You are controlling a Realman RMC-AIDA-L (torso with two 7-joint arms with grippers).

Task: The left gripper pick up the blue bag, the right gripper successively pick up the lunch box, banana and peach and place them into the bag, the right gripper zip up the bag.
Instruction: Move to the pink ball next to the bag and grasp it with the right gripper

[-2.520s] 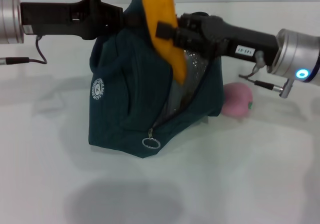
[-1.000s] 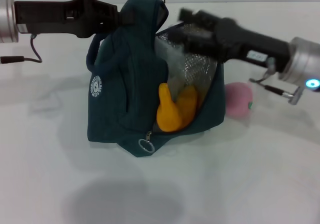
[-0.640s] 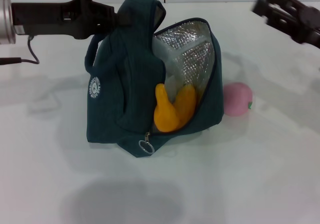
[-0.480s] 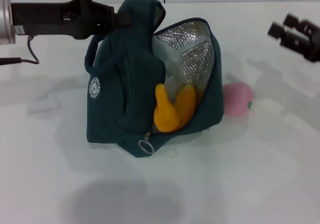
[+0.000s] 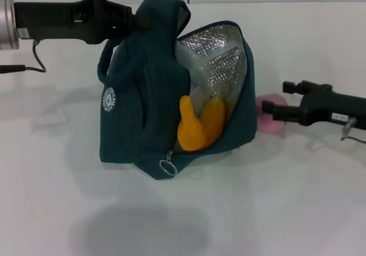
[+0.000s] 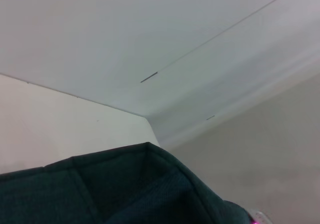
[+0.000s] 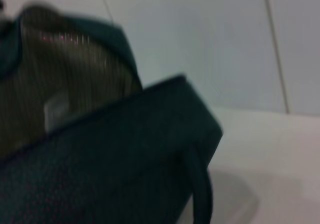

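The blue bag (image 5: 143, 107) stands on the white table, its top held up by my left gripper (image 5: 140, 20), which is shut on the fabric. The bag's side is unzipped and shows the silver lining (image 5: 220, 62). The banana (image 5: 197, 124) stands inside, sticking out of the opening. The clear lunch box (image 5: 191, 82) shows dimly behind it. The peach (image 5: 269, 124) lies on the table to the right of the bag. My right gripper (image 5: 284, 99) is open and low beside the peach, partly covering it. The bag also shows in the left wrist view (image 6: 125, 194) and the right wrist view (image 7: 110, 159).
The zipper's ring pull (image 5: 167, 166) hangs at the bag's lower front. A grey cable (image 5: 23, 68) trails from the left arm. The white table (image 5: 183, 222) stretches in front of the bag.
The right gripper let the banana go into the bag, drew away up and to the right, then came down beside the peach. The left gripper and the bag stayed put.
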